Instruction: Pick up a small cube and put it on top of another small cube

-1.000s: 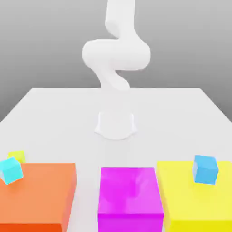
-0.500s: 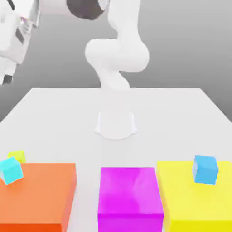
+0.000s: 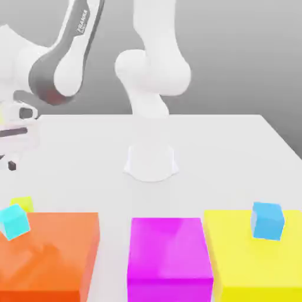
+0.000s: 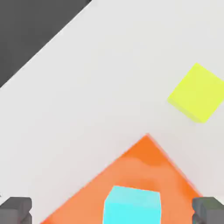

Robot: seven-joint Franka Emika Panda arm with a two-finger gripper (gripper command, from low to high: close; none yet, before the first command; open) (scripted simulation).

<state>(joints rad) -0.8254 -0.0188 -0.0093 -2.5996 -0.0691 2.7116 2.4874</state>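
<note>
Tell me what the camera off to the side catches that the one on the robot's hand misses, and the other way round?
Exterior view alone: the white robot arm, the big magenta block, the big yellow block and the small blue cube on it.

Hand view alone: how the open gripper lines up, its two dark grey fingertips wide apart either side of the cyan cube.

Both: the white table, the big orange block, the small light cyan cube on that block, and the tiny yellow-green cube on the table beside it.
</note>
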